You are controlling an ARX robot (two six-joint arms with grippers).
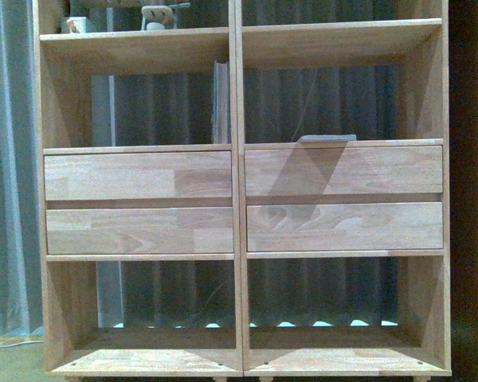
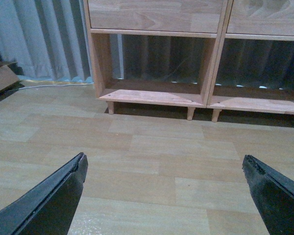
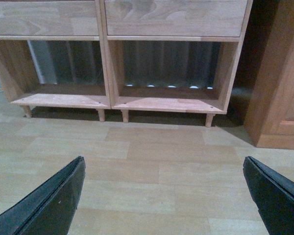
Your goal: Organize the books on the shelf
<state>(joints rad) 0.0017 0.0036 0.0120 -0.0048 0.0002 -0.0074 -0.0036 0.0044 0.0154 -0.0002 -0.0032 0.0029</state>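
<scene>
**Left pincer** (image 2: 162,157): mine, jaws wide, nothing between them. It hangs low over the floor (image 2: 152,142), facing the bottom compartments.

**Right pincer** (image 3: 163,159): mine, jaws wide and empty, equally low. A darker wooden cabinet (image 3: 284,88) stands to the right of the shelf.

**Shelf** (image 1: 239,199): two columns, with four drawer fronts across the middle.

**Upright book** (image 1: 221,103): thin, in the left compartment above the drawers, standing against the central divider.

**Flat book** (image 1: 327,138): in the right compartment above the drawers, lying on its board near the front edge.

**Step in hand, as I judge it**: reach for the flat book.

**Method**: raise my right pincer well above the drawers before moving forward. Enter level and keep off the divider. Close across the book's near edge, not its corner. Lift it just clear of the board before turning it upright.
</scene>
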